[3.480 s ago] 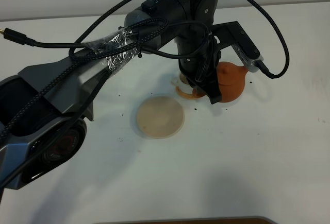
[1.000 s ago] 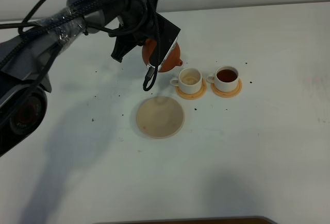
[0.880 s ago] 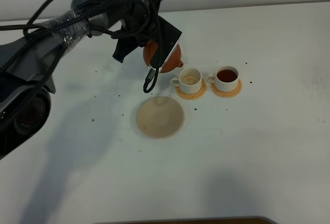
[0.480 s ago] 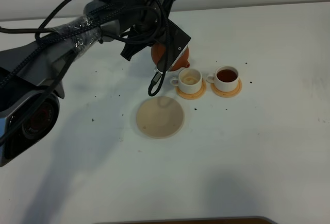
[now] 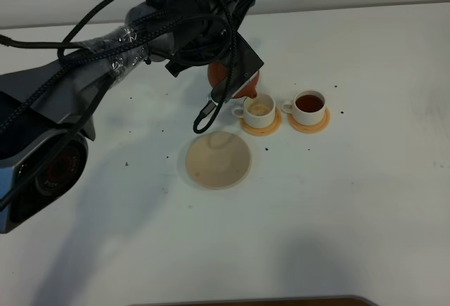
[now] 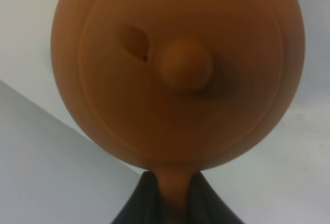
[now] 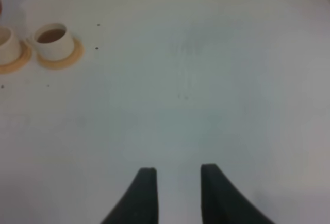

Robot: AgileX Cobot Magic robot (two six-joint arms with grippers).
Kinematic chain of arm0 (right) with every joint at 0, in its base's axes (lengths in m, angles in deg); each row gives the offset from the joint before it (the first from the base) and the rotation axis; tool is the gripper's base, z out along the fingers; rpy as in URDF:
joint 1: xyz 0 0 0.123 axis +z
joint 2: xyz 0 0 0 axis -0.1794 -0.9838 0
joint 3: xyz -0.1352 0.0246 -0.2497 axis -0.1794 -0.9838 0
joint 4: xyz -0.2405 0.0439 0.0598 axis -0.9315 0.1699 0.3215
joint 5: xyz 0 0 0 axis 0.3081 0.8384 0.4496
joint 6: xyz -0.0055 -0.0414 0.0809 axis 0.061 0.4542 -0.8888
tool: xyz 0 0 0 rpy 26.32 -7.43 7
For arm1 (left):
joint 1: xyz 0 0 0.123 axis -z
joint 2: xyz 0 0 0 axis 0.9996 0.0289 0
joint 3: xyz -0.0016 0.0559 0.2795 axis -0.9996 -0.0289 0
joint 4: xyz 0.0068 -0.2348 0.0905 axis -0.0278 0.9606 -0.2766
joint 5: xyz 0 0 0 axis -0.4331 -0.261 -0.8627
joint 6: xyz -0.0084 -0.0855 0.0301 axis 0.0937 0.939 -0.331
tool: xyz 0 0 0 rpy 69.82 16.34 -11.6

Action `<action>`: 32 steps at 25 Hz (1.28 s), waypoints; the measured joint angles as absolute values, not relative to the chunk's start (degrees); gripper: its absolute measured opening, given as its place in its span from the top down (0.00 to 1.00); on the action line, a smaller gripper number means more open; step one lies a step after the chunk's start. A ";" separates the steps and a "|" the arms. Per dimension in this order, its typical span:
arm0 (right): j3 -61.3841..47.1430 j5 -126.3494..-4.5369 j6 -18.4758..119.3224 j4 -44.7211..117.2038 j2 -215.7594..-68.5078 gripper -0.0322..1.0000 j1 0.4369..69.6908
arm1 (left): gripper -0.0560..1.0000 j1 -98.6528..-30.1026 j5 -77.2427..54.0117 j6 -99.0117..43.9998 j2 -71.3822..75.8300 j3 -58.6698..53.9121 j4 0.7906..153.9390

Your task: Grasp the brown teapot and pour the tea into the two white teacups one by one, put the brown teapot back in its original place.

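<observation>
1. Left arm [image 5: 105, 53]: dark, wrapped in braided cables and shiny tape. It reaches from the near left across to the far middle of the white worktop [image 5: 351, 200].

2. Left gripper [image 6: 172, 203]: jaws closed on the loop handle of the brown teapot, one dark finger on each side of it.

3. Brown teapot [image 5: 218, 74]: reddish-brown clay, round-bodied. It is held off the worktop and mostly hidden behind the gripper in the high view. Its spout sits just at the far-left rim of the left teacup. The left wrist view shows its knobbed lid [image 6: 185, 64] in place.

4. Beige wooden disc [image 5: 218, 160]: round and bare, lying flat nearer than the teapot and to the near left of the cups.

5. Left teacup [image 5: 259, 108]: white, upright on an orange coaster [image 5: 261, 131], handle to the left, pale inside.

6. Right teacup [image 5: 309, 103]: white, upright on its own orange coaster [image 5: 310, 125], just beside the first, with dark tea inside.

7. Dark specks: scattered across the worktop.

8. Right gripper [image 7: 178, 193]: jaws parted, with only bare worktop showing between them, well apart from the cups.
</observation>
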State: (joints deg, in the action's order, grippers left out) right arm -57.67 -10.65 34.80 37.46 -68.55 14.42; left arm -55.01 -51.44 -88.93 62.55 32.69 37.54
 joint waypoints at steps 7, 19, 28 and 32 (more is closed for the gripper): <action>-57.67 -10.65 34.80 37.46 -68.55 0.74 14.42 | 0.81 -54.39 -51.39 -89.55 62.55 32.69 33.37; -57.67 -10.65 34.80 37.46 -68.55 0.74 14.42 | 0.81 -52.29 -49.96 -92.80 62.55 32.69 30.81; -57.67 -10.65 34.80 37.46 -68.55 0.74 14.42 | 0.81 -51.83 -49.37 -94.83 62.55 32.69 27.57; -57.67 -10.65 34.80 37.46 -68.55 0.74 14.42 | 0.81 -51.53 -48.41 -96.41 62.55 32.69 27.46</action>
State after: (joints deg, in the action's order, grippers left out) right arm -57.67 -10.65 34.80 37.46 -68.55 14.42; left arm -51.53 -48.41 -96.41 62.55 32.69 27.46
